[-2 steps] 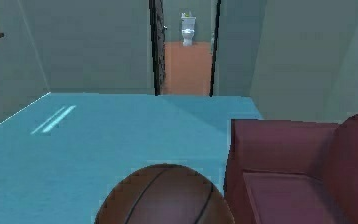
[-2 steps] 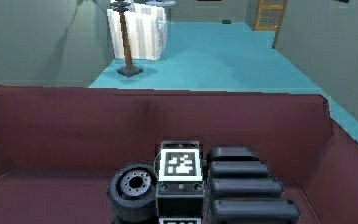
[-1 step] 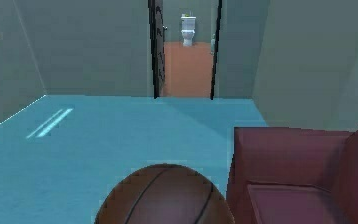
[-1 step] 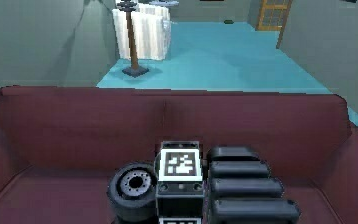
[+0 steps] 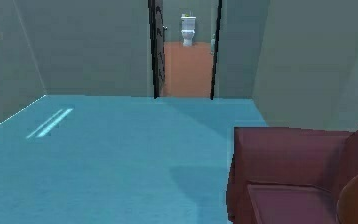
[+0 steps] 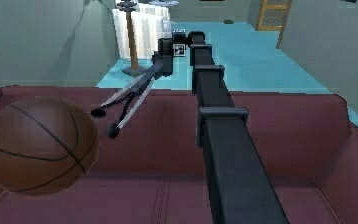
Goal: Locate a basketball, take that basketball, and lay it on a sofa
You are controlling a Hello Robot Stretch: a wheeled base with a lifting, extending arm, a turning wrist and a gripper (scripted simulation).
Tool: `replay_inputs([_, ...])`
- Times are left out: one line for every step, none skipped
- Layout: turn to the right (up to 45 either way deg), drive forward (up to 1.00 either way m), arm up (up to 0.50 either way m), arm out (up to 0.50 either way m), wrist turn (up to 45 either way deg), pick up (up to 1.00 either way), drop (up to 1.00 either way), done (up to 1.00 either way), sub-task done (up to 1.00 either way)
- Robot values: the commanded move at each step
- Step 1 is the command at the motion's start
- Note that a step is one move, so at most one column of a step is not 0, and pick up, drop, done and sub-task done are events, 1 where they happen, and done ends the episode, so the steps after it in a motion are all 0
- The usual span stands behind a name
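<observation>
so the basketball [image 6: 37, 145] is lower left in frame, right off the gripper [image 6: 104, 123] tips, sofa [image 6: 297, 130] behind both, can't tell if it's actually holding it

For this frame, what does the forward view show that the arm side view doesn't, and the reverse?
Forward view: an open doorway with a toilet beyond it. Arm side view: the arm, its fingers, and a pale stand farther out. Both: the dark red sofa, the basketball and the blue floor.
</observation>
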Motion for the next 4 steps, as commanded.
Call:
replay_inputs([0.0, 0.00, 0.00, 0.00, 45.0, 0.00, 0.00, 0.00, 0.00])
replay_inputs([0.0, 0.00, 0.00, 0.00, 45.0, 0.00, 0.00, 0.00, 0.00])
replay_inputs([0.0, 0.00, 0.00, 0.00, 30.0, 0.00, 0.00, 0.00, 0.00])
replay_inputs([0.0, 0.00, -0.30, 0.00, 0.0, 0.00, 0.00, 0.00, 0.00])
